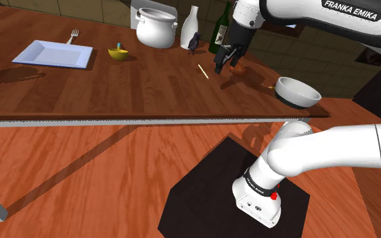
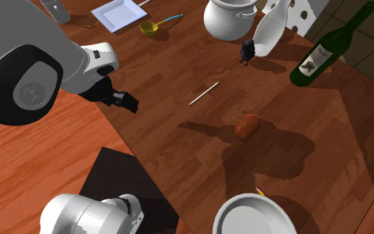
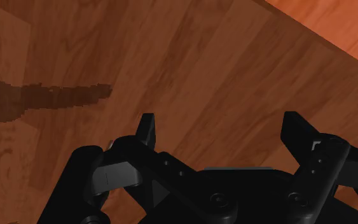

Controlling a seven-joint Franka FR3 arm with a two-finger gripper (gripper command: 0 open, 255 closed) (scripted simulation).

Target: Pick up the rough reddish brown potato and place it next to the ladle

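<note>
Gripper spread wide and empty over the wooden table, surely readying to straddle the reddish-brown potato lying mid-frame in the second exterior view, well apart from the yellow ladle at upper left.

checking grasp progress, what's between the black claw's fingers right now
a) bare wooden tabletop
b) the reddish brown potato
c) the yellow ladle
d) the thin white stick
a: in the wrist view the black claw stands open with bare brown wooden tabletop between its fingers, while the rough reddish brown potato lies free on the table, not clasped.
</note>
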